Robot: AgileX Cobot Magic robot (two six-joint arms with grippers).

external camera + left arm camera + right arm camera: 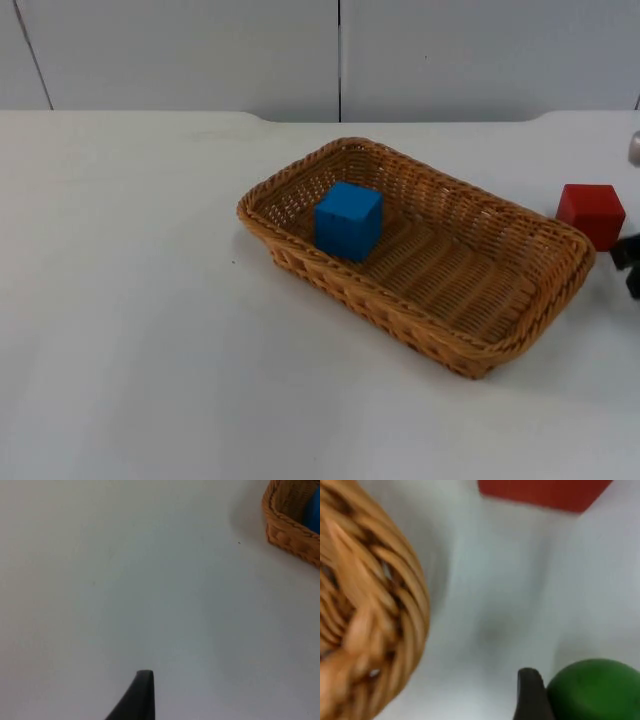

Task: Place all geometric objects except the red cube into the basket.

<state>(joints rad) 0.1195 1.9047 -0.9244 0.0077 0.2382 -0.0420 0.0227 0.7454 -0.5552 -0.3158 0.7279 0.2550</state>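
Note:
A blue cube [348, 220] lies inside the woven basket [470, 355], near its far left end. The red cube [591, 213] stands on the table just beyond the basket's right end. My right gripper [628, 258] is low at the table's right edge, in front of the red cube and beside the basket. In the right wrist view a green rounded object [595, 690] sits right against that gripper [532, 697], with the basket rim [375, 605] and the red cube [545, 491] close by. My left gripper [144, 700] waits over bare table, left of the basket [292, 522].
The white table top [140, 300] stretches wide to the left and in front of the basket. A grey partition wall [200, 50] closes off the back. The basket lies diagonally across the middle right.

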